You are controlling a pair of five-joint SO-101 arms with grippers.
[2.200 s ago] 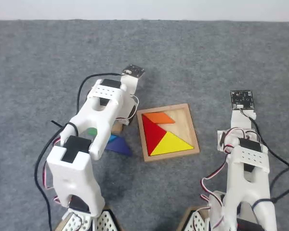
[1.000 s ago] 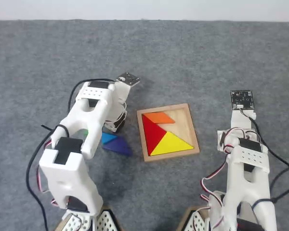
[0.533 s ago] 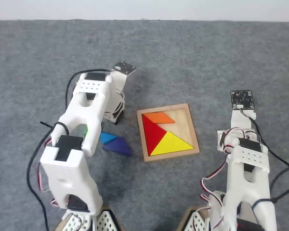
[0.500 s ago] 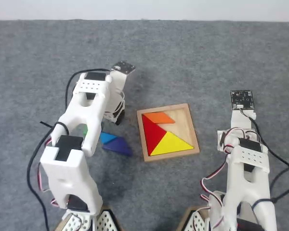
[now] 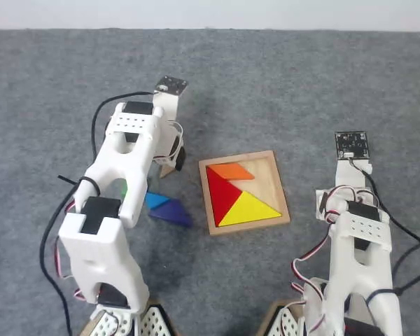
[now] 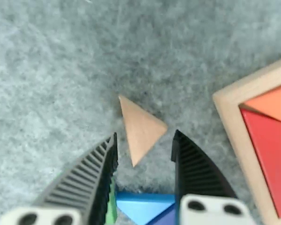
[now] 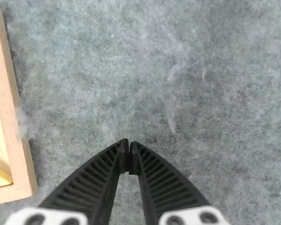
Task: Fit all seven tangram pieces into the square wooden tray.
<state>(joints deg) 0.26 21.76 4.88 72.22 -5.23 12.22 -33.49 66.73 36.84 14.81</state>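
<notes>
The square wooden tray (image 5: 274,183) holds an orange parallelogram (image 5: 231,171), a red triangle (image 5: 221,194) and a yellow triangle (image 5: 250,208). A small plain-wood triangle (image 6: 140,129) lies flat on the carpet just left of the tray (image 6: 232,119). My left gripper (image 6: 145,139) hangs open over it, one finger on each side, not touching. Blue (image 5: 156,201), purple (image 5: 172,212) and green (image 5: 124,189) pieces lie together nearer the left arm's base, partly under the arm. My right gripper (image 7: 129,144) is shut on nothing, low over bare carpet right of the tray (image 7: 14,140).
Grey carpet covers the whole table. The left arm (image 5: 126,175) stretches over the loose pieces. The right arm (image 5: 357,231) stands right of the tray. Open carpet lies beyond the tray and at the far left.
My left arm has shifted only slightly, still beside the tray. The plain-wood triangle now shows on the carpet between its open fingers. The right arm has not moved.
</notes>
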